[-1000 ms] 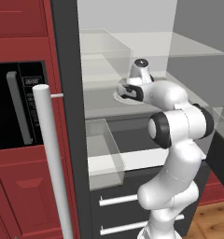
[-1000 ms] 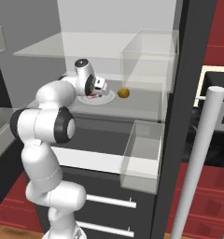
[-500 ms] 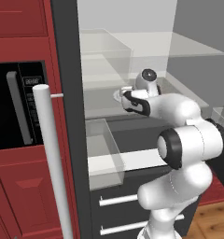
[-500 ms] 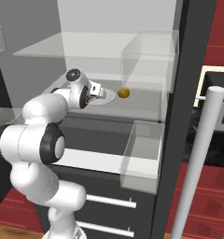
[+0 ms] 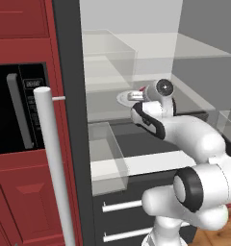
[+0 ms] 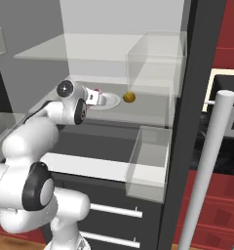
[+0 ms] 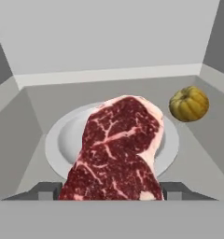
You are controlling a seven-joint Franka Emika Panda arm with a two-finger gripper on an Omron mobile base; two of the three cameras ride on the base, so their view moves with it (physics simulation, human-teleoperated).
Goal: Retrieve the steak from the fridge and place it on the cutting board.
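Two-finger gripper [image 7: 112, 190] clamped on marbled dark red raw steak [image 7: 117, 151], over round white plate [image 7: 58, 140] on pale fridge shelf [image 7: 34, 100]; small yellow-brown round food [image 7: 189, 103] beside.

Up close, the steak [image 7: 119, 154] looms large, dark red with pale marbling, over a white plate [image 7: 58, 140] on the fridge [image 7: 109, 42] shelf. The pincer [image 7: 112, 190] tips flank its near end, seemingly touching it, though contact is hard to confirm. A small yellow-brown round food item [image 7: 189, 103] sits far right, beside the plate.
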